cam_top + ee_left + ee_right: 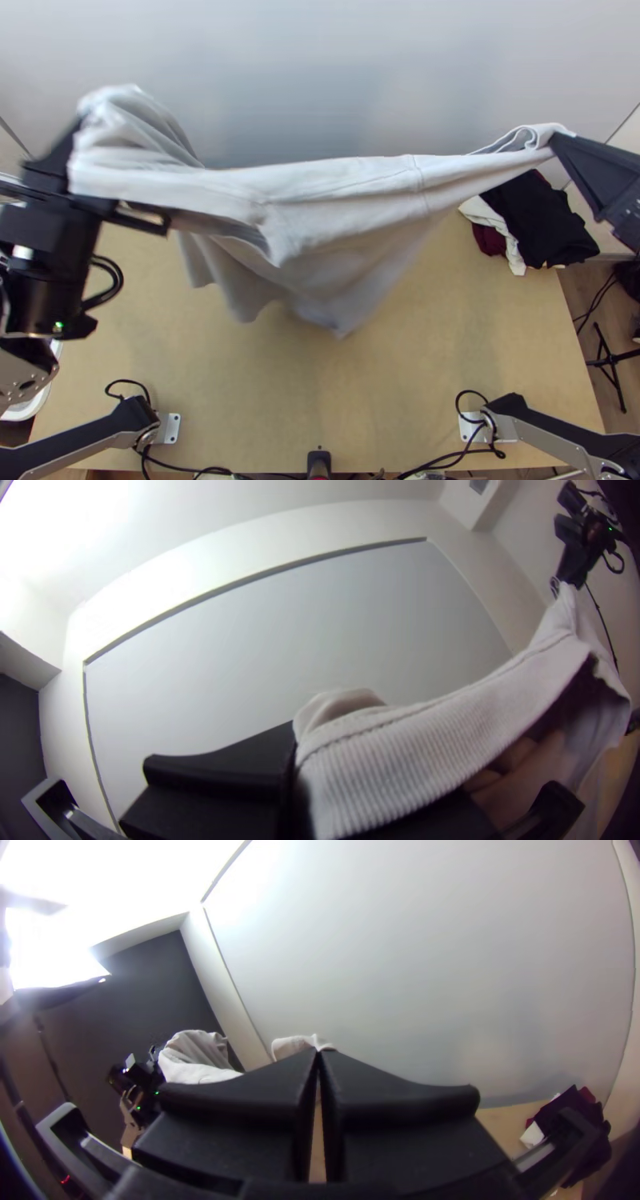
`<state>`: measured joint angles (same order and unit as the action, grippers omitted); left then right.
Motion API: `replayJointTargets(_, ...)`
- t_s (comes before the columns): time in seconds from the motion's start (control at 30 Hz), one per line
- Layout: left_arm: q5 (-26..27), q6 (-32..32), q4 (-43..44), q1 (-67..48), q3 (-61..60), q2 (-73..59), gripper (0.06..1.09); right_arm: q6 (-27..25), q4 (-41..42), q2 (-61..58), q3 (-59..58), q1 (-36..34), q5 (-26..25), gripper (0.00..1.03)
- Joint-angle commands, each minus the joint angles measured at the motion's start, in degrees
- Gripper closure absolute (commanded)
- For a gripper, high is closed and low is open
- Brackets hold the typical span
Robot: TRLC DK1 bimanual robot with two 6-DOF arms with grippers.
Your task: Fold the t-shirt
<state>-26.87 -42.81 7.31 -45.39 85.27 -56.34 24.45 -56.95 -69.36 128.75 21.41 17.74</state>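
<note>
The light grey t-shirt hangs stretched in the air above the table between both grippers, its lower part drooping in loose folds. At the left my left gripper is shut on one end, with cloth bunched over it. Ribbed, stitched fabric of the t-shirt covers part of the left gripper in its wrist view. My right gripper is shut on the opposite end at the right. In the right wrist view, a bit of the t-shirt shows at the tips of the right gripper.
A pile of black, white and dark red clothes lies at the table's right edge. The light wooden table extends below the hanging cloth. Cables run along its near edge. A white container stands beyond the left edge.
</note>
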Motion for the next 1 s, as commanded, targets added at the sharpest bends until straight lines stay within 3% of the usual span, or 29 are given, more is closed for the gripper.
replayJointTargets(0.0,6.1,5.1,9.0,7.7,-2.7,-2.6,1.04,2.7,-2.0,-0.6,-2.2,0.1,6.3,1.00)
replayJointTargets(0.1,8.4,8.0,10.4,9.2,-10.5,-3.4,1.04,1.7,-2.1,-0.7,-6.8,1.6,6.2,1.00)
replayJointTargets(0.2,17.6,14.5,11.6,14.1,-19.8,-4.6,1.04,1.6,-1.8,-0.9,-13.4,2.3,6.2,1.00)
replayJointTargets(0.3,19.3,15.6,16.9,15.2,-25.9,-11.1,1.04,-1.2,-0.1,-0.5,-21.8,1.8,6.2,1.00)
replayJointTargets(0.57,18.0,17.2,35.1,25.1,-18.2,-40.7,1.05,-6.7,17.1,-2.7,-40.8,-8.0,6.3,1.00)
replayJointTargets(0.8,11.6,15.7,36.5,28.8,-2.2,-58.7,1.05,-5.9,39.5,-9.1,-52.2,-11.6,5.6,1.00)
replayJointTargets(0.97,6.0,14.9,36.5,29.7,5.0,-64.8,1.04,-6.5,53.6,-15.5,-55.4,-14.6,0.9,1.00)
